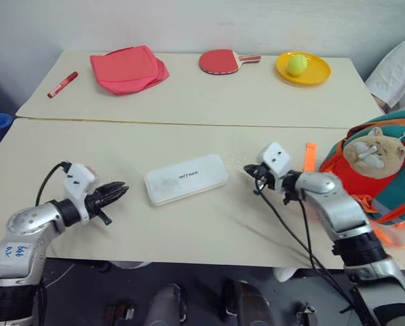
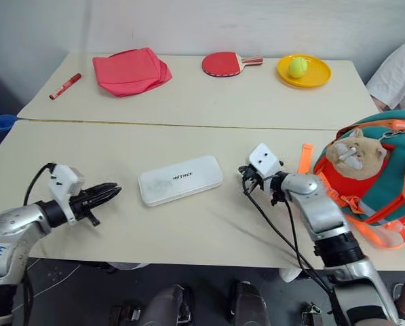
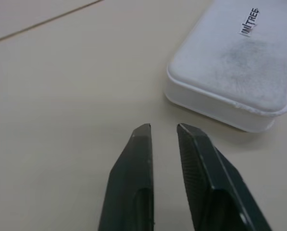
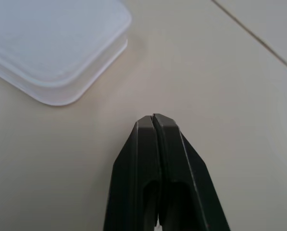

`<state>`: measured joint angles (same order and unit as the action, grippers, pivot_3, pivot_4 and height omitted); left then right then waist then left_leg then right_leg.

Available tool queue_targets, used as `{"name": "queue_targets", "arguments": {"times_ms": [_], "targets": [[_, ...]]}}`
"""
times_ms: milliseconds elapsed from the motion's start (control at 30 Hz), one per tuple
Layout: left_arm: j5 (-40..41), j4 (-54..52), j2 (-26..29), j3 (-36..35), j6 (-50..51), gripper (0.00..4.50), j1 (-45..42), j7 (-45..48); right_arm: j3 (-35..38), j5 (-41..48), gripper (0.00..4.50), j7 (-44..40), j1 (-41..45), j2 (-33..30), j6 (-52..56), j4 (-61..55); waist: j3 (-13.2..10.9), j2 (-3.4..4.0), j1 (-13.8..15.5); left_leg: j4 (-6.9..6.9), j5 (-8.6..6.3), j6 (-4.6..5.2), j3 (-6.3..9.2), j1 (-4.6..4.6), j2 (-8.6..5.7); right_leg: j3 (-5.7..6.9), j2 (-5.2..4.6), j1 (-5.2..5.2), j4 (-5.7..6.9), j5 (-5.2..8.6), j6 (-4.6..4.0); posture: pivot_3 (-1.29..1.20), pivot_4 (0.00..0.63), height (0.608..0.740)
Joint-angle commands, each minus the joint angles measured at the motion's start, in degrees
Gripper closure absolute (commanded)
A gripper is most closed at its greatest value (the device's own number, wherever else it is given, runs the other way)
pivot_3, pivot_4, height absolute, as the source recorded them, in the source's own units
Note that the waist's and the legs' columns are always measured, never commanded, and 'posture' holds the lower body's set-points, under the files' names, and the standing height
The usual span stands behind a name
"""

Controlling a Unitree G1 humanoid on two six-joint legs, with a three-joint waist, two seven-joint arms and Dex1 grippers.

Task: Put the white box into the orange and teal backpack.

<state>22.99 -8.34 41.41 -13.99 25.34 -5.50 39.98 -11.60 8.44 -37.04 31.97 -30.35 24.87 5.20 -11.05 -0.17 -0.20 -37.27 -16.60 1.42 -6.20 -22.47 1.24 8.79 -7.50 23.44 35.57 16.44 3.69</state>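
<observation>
Both arms reach over the near table edge [image 1: 188, 261]. Left gripper [image 1: 118, 191], fingers nearly together, points at the white box [image 1: 186, 178], flat and lettered, with bare table around it. Right gripper [image 1: 251, 170], pinched closed, sits just beside the box's other end; orange and teal backpack [image 1: 385, 176] stands at the right edge.

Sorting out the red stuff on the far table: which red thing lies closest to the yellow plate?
The red paddle, just beside the yellow plate. The red cloth and red marker lie farther toward the table's other end.
</observation>
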Motion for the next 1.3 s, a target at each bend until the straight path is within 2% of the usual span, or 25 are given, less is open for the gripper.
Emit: {"name": "queue_targets", "arguments": {"times_ms": [33,267,533,700,867,1000,1067,1133,1200,1300], "targets": [[-1.7,-1.4,0.0,1.0,1.2,4.46,-1.8,-2.0,-0.8,-1.2,4.5,-1.6,3.4,2.6,-4.1,3.6,0.0,0.0,-0.2,-0.01,0.03,-0.01,-0.02,0.01,0.0,0.0,0.0,0.02,0.04,0.0,0.01,0.0,0.15,0.74],[-1.4,-1.3,-1.8,5.4,4.0,4.46,-5.8,-1.0,-1.5,-1.7,4.5,-5.3,6.0,6.3,-7.0,7.4,0.0,-0.01,-0.2,0.02,0.07,-0.08,-0.12,0.07,0.06,-0.22,0.06,0.09,0.14,0.0,0.01,0.0,0.15,0.74],[-1.6,-0.3,-2.2,7.4,3.9,4.46,-7.1,1.4,-1.2,1.4,4.5,-11.5,0.3,4.6,-2.1,-3.3,0.0,0.0,-0.1,0.02,0.06,-0.07,-0.19,0.07,0.07,-0.3,0.07,0.12,0.13,0.0,0.0,0.0,0.15,0.74],[-0.7,-1.1,-2.5,7.4,3.1,4.46,-7.0,4.2,1.1,3.9,4.5,-13.5,-8.2,-0.1,2.4,-15.2,0.0,-0.01,0.1,0.02,0.05,-0.07,-0.19,0.08,0.06,-0.32,0.06,0.13,0.11,0.0,0.01,0.0,0.15,0.74],[2.9,-4.6,-1.3,6.6,8.6,4.46,-5.1,7.3,5.0,6.3,4.5,-13.3,-17.3,-6.5,9.1,-26.4,0.0,-0.03,0.2,0.01,0.0,-0.03,-0.2,0.08,0.06,-0.36,0.04,0.11,0.07,0.0,0.01,0.0,0.15,0.74],[2.5,-2.4,-0.9,6.5,11.4,4.46,-6.3,6.7,7.7,6.5,4.5,-12.3,-21.3,-9.4,10.1,-29.4,0.0,-0.09,0.1,0.01,-0.03,-0.04,-0.26,0.18,0.07,-0.42,0.05,0.11,-0.04,0.0,0.01,0.0,0.15,0.74],[2.4,0.1,-0.3,6.1,14.8,4.08,-8.4,5.7,8.2,5.2,4.5,-12.8,-23.2,-11.6,8.1,-28.9,-0.1,-0.15,0.3,0.02,-0.04,-0.05,-0.27,0.23,0.09,-0.44,0.07,0.12,0.0,0.0,0.01,0.0,0.15,0.74],[5.8,4.0,1.0,4.9,21.3,3.65,-11.3,7.9,9.1,4.0,4.5,-13.2,-24.9,-13.9,5.5,-27.5,-0.1,-0.18,0.4,0.02,-0.04,-0.05,-0.27,0.23,0.09,-0.43,0.08,0.12,0.02,0.0,0.0,0.0,0.15,0.74],[11.4,8.1,3.5,4.1,32.9,3.05,-14.6,11.3,9.5,3.9,4.5,-13.5,-25.4,-14.7,3.9,-26.2,-0.1,-0.27,0.3,0.01,-0.04,-0.05,-0.29,0.22,0.08,-0.44,0.09,0.14,0.01,0.0,0.01,0.0,0.15,0.74],[17.7,11.4,10.0,7.9,51.7,2.11,-19.3,17.1,8.8,3.6,4.5,-13.6,-24.4,-14.3,1.8,-24.4,-0.2,-0.54,0.0,0.01,-0.02,-0.07,-0.32,0.21,0.1,-0.45,0.18,0.15,0.04,0.0,0.01,0.0,0.15,0.74]]}}
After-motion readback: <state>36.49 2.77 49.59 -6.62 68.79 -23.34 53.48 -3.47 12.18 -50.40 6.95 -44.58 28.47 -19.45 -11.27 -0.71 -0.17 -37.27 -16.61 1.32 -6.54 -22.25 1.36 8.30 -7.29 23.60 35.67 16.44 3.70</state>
